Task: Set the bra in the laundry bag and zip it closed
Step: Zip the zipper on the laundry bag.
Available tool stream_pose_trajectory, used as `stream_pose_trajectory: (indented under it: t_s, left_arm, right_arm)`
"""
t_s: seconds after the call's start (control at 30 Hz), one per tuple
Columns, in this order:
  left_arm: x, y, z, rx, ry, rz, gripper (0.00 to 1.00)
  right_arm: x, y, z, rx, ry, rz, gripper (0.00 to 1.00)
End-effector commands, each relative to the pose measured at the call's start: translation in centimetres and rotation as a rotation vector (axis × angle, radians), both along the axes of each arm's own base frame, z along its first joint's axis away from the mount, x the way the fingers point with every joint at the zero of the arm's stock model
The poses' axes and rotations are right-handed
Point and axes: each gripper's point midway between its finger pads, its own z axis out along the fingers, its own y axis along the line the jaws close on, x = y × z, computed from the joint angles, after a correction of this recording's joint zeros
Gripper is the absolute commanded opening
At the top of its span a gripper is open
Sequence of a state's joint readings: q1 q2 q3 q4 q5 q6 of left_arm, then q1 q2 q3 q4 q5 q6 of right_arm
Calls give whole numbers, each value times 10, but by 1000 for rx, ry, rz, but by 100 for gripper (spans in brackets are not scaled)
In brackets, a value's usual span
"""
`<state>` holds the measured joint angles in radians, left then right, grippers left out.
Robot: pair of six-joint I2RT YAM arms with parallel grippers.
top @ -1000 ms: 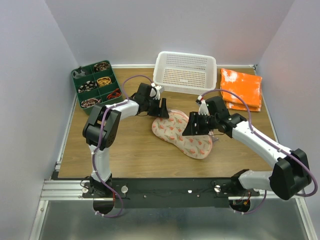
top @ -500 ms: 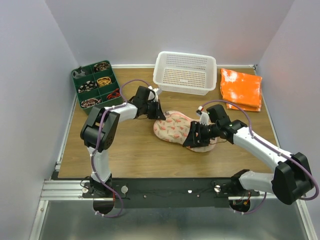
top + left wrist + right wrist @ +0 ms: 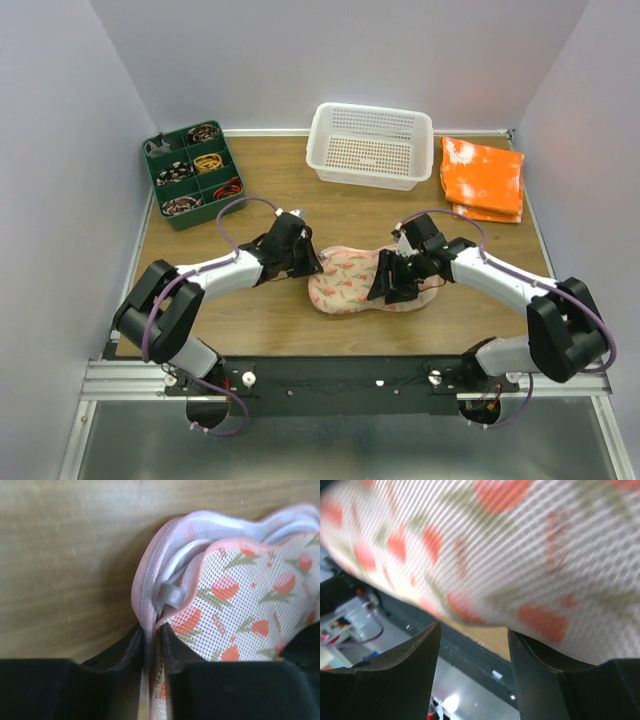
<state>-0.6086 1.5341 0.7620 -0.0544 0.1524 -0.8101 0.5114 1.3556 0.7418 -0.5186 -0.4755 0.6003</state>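
both arms dragged the laundry bag (image 3: 350,280) toward the front edge; it lies on the table (image 3: 270,320) between them. left gripper (image 3: 309,264) clamped on its rim, right gripper (image 3: 387,285) jaws apart at the other end.

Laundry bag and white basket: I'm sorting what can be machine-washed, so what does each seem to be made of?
The laundry bag looks like soft, matte mesh fabric: tiny holes show across the fruit print, with pink cloth binding at the rim. The basket looks like rigid white plastic, probably slightly glossy, with moulded rows of perforations.
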Motion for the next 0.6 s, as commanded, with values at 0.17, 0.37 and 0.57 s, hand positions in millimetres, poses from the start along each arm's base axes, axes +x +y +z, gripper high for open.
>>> stream_pose_trajectory:
  t_s: [0.17, 0.37, 0.57]
  left_arm:
    - [-62, 8, 2, 29, 51, 76, 41]
    - [-79, 16, 5, 55, 43, 64, 47]
    - [-59, 41, 34, 100, -124, 148, 81]
  right_arm:
    - [63, -20, -21, -262, -120, -112, 64]
    - [106, -25, -6, -370, -240, -88, 64]
    - [122, -38, 23, -434, -346, -98, 64]
